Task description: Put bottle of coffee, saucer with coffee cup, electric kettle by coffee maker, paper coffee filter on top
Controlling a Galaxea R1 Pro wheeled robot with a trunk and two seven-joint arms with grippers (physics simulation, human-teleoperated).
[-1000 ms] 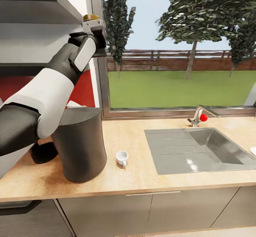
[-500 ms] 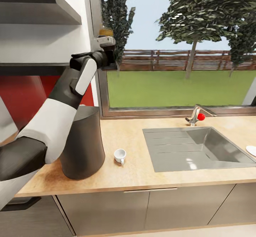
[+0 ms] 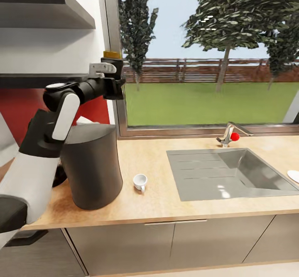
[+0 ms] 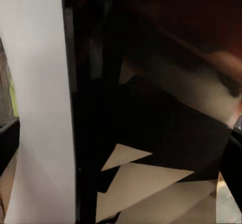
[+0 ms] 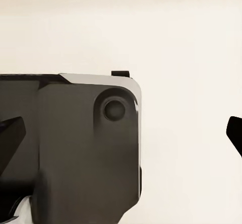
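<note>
The worktop (image 3: 166, 173) carries a big dark cylinder (image 3: 93, 167), which hides what stands behind it. The kitchen shelf (image 3: 41, 79) is cut by the frame edge. The left gripper (image 3: 114, 75) is clamped on the bottle of coffee (image 3: 111, 55) in the air before the window frame, upright, yellow cap on top, body mostly hidden. The coffee cup (image 3: 140, 181) stands upright beside the cylinder. The saucer (image 3: 294, 175) is cut off.
</note>
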